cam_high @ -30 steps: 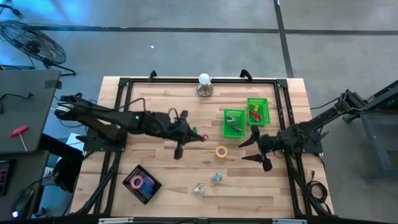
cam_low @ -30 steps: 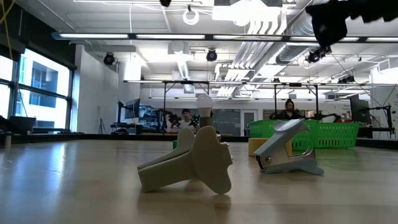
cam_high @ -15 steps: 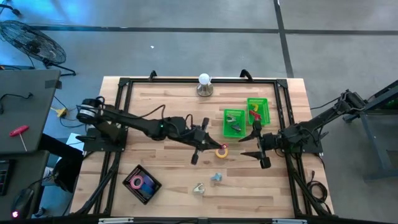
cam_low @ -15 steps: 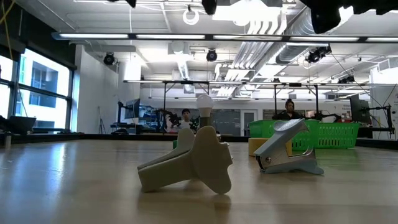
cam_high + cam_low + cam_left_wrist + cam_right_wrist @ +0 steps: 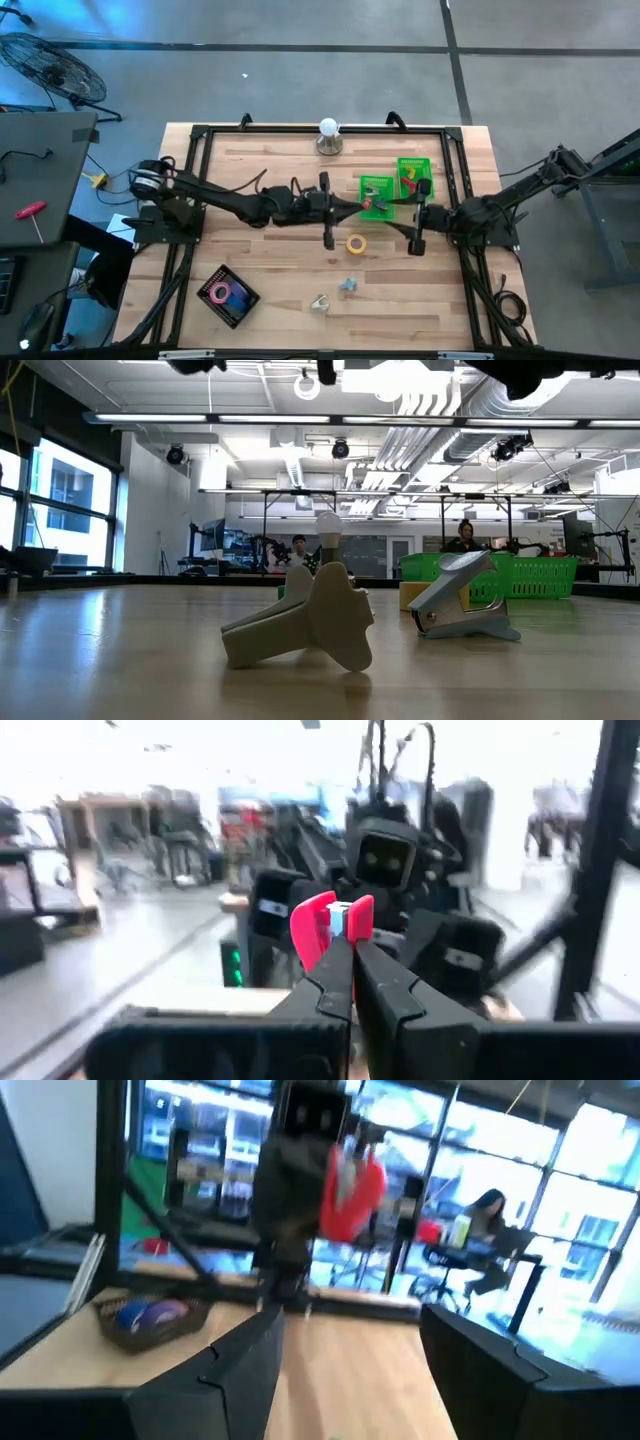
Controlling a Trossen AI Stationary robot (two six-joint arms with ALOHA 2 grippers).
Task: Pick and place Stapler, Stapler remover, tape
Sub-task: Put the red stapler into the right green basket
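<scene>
Risk: the left gripper (image 5: 366,207) carries a small red staple remover (image 5: 332,923) over the near green bin (image 5: 377,182). The pinch looks shallow, so in my judgement the remover could twist out and land on the bin rim or the table.
Risk, second: both arms meet in a tight spot beside the bins. The right gripper (image 5: 416,222) hovers just beside the left one; an ill-timed move by either could cause contact.
Left jaws: pressed together on the red remover, which sticks out past the fingertips in the left wrist view.
Right jaws: spread wide, nothing between them; the right wrist view looks straight at the other arm and the red item it carries.
Held item vs bin: roughly above the near bin's edge in the high view; height above it cannot be judged.
Yellow tape (image 5: 356,243): flat on the table, just below the two grippers in the high view, apart from both.
Pink tape (image 5: 223,294): lies with another roll in a dark tray (image 5: 243,301) at the front left, well apart.
Beige remover (image 5: 305,626), metal remover (image 5: 462,603): on the table near the front edge, untouched.
Far green bin (image 5: 420,167): holds red and yellow items.
</scene>
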